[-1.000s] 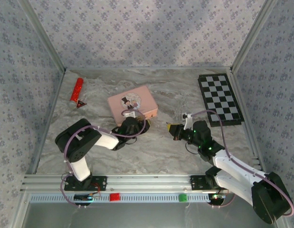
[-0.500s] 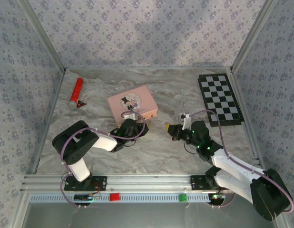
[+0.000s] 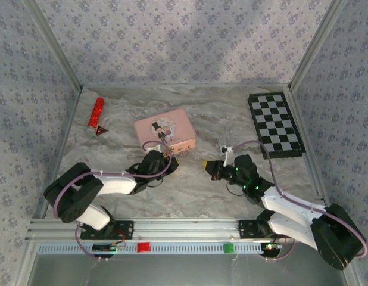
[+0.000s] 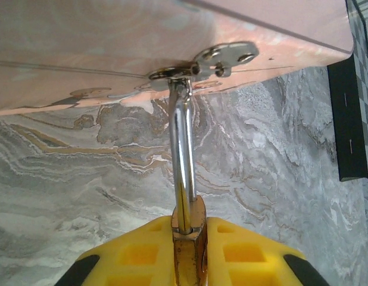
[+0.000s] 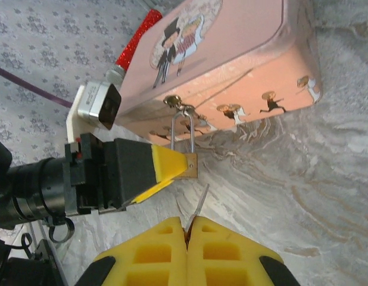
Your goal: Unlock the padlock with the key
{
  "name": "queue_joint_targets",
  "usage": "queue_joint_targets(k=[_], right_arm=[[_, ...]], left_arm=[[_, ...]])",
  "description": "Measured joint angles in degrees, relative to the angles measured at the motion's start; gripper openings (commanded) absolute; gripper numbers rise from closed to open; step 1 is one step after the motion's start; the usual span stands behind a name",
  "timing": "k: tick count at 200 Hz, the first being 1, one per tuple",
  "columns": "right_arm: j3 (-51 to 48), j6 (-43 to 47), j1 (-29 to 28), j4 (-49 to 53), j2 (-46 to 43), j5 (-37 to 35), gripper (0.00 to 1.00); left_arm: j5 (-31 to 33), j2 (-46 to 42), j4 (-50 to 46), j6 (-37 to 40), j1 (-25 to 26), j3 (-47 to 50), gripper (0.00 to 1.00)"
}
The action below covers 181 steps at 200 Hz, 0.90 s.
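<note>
**Padlock (image 4: 190, 255) clamped, key (image 5: 199, 205) gripped, lock not yet entered.**

Top view: the left gripper (image 3: 170, 157) is placed at the 6 o'clock edge of the pink box (image 3: 166, 130). The right gripper (image 3: 209, 165) lies toward 4 o'clock of the box, near the left gripper but apart from it.
Left wrist view: the yellow pads (image 4: 142, 250) are seen closed on the brass body. The shackle (image 4: 183, 155) runs to 12 o'clock through the box's hasp (image 4: 223, 56) and is seated in the body, a detail too small in the top view.
Right wrist view: the right fingers are pressed together on the thin key, its tip aimed at 12 o'clock just short of the padlock. This gap is given by no other view.
Both grasps are judged done. Insertion, the turn and release of the shackle are left.
</note>
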<state>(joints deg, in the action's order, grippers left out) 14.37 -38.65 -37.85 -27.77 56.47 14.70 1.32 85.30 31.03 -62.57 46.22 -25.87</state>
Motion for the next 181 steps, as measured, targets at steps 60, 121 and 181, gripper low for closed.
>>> queue_joint_targets(k=[60, 121, 181], right_arm=[[-2.0, -7.1, -4.2, -10.4, 10.0, -0.6, 0.0], [-2.2, -16.0, -3.1, -26.9, 25.2, 2.3, 0.0], [-0.9, -24.6, -1.5, -43.4, 39.5, 3.8, 0.0]], left_arm=[[-2.6, 4.7, 5.7, -6.0, -0.5, -1.4, 0.09], [-3.4, 5.3, 6.8, -11.8, -0.3, -2.9, 0.05], [-1.3, 8.3, 13.9, -14.5, 0.4, -2.9, 0.03]])
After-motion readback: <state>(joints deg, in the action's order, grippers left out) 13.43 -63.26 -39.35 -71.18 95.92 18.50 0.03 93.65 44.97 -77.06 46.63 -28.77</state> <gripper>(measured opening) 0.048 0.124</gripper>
